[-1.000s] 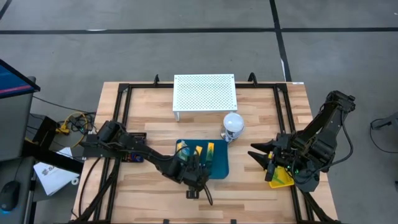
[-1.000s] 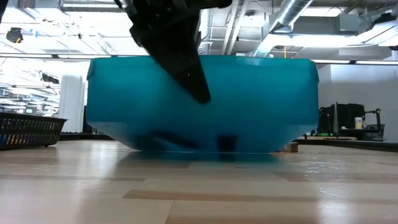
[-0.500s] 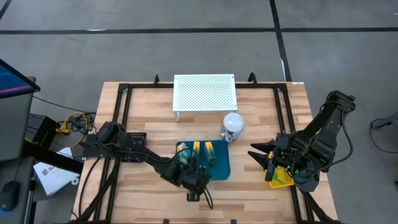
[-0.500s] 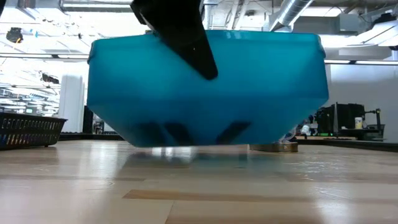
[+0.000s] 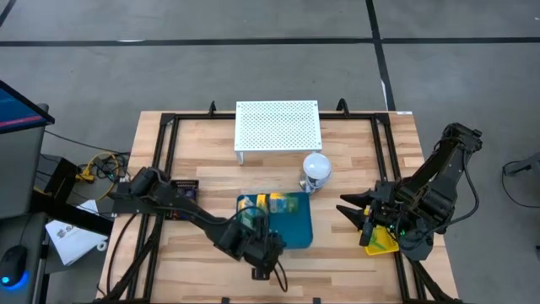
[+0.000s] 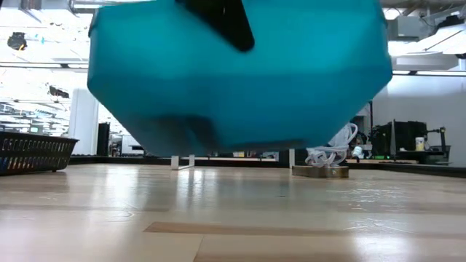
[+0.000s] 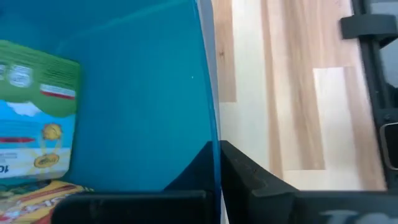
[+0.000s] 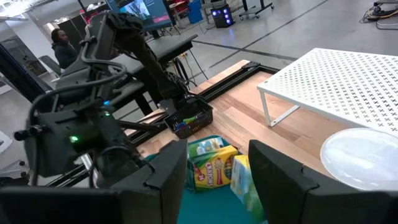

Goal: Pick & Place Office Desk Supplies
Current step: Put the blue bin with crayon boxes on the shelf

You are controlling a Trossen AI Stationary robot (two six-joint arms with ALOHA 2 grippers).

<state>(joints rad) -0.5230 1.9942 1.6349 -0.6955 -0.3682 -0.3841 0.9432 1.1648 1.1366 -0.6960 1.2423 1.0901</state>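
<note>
Since the earlier frames, my left gripper has lifted the teal translucent plastic bin clear of the pale wooden table: in the low view the bin's underside now hangs above the surface, with the near end higher, where before it rested flat. The packets inside have slid toward the far end.

My left gripper has its fingers pressed together on the bin's near rim; in the left wrist view one dark finger sits outside the wall, and the other is seen inside it. The green and yellow crayon box lies inside the bin, ahead of this gripper, toward the white perforated board. Its long axis cannot be judged reliably from these views.

My right gripper waits at the right side of the table, fingers spread apart, aimed at the bin. Through the right wrist view the yellow crayon box and green packets lie directly ahead of it. A yellow item lies beneath that arm.

My left gripper is the nearer one. A white ball-shaped object stands just beyond the bin's far right corner; I judge that further tilting or swinging risks contact there. Bare wood is visible between the bin and the right arm.
</note>
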